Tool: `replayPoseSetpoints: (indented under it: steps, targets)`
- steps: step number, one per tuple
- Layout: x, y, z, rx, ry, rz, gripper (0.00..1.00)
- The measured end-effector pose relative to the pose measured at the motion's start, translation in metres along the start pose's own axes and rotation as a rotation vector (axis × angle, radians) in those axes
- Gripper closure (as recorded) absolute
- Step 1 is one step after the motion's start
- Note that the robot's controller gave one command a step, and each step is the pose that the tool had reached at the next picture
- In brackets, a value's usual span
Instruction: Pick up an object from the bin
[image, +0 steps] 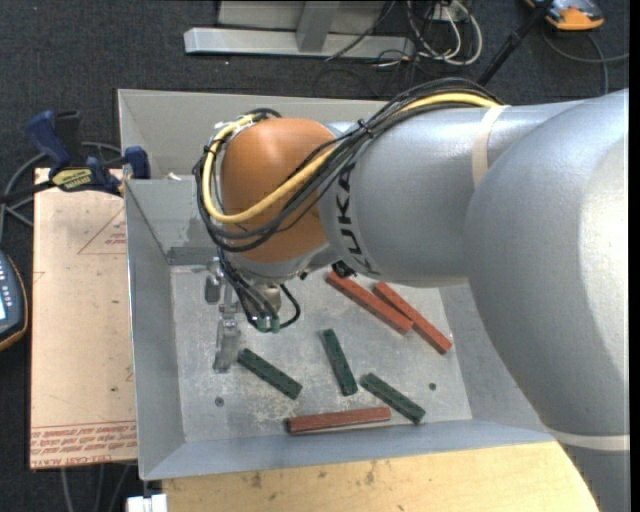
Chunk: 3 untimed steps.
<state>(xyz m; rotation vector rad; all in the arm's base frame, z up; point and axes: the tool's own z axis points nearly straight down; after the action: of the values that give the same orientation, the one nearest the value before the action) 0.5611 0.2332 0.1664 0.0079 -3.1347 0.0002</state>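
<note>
- Low over the left side of the bin (150, 300), the gripper (227, 352) hangs beneath the orange cover (270, 190) on the wrist, with its tip close to the grey floor
- Whether it is released or clenched cannot be told from this angle, nor whether it grasps anything
- Just right of its tip lies the near green bar (268, 373), a dark flat stick slanting down to the right; its upper left end is just beside the gripper, and contact cannot be made out
- The middle green bar (338, 361) lies further right, nearly upright in the view, apart from the gripper
- The far green bar (392, 396) lies lower right, its lower end near the front wall
- A brown bar (338, 421) lies flat along the front wall
- Two red bars (390, 306) lie side by side, slanting, at the back right beneath the arm
</note>
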Motion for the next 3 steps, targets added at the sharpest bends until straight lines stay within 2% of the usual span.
replayPoseSetpoints:
  steps: [1,2,3]
  targets:
    - [0.042,-0.056,0.099,0.003,0.002,-0.083,0.00]
    - [0.023,-0.124,0.096,0.001,-0.008,0.045,0.00]
    - [0.023,-0.120,0.096,-0.002,-0.008,0.040,1.00]
